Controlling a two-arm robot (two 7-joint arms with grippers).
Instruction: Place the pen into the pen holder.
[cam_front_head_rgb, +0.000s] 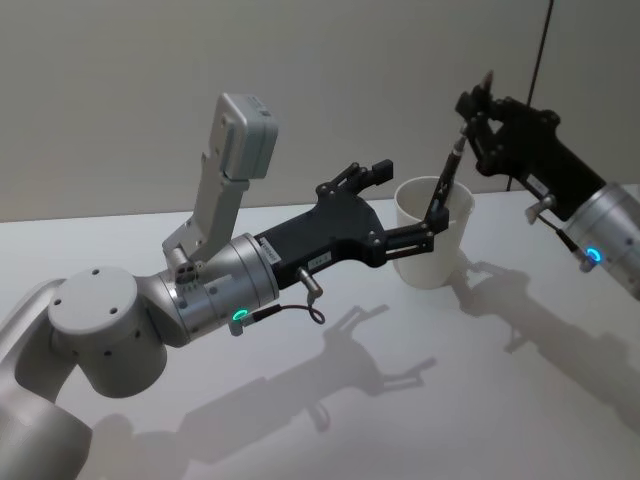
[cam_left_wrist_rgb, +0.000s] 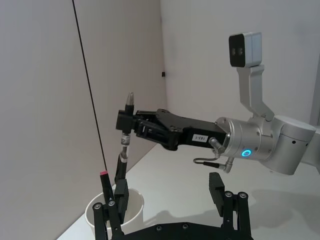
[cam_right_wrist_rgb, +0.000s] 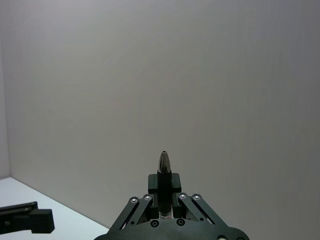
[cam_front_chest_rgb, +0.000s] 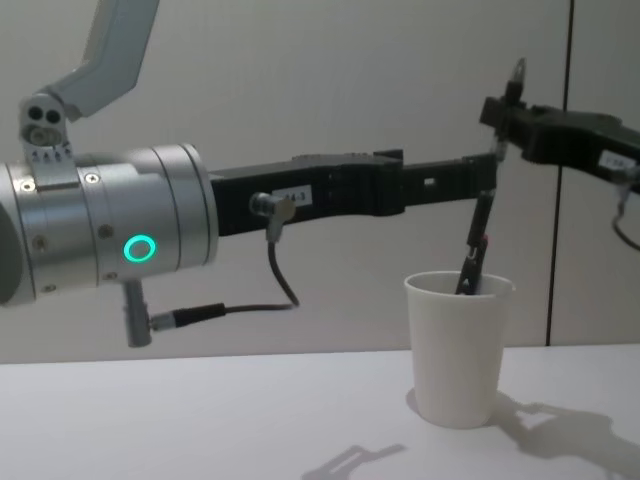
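The pen holder is a white paper cup standing upright on the white table, also seen in the chest view. My right gripper hangs above it, shut on the upper part of the dark pen. The pen slants downward and its lower end is still above the cup's rim. In the right wrist view the pen's tip pokes up between the closed fingers. My left gripper is open beside the cup, its fingers pointing level well above the rim of the pen holder.
The white table stretches around the cup with nothing else on it. A pale wall with a thin dark vertical line stands behind. My left arm spans the table's left half.
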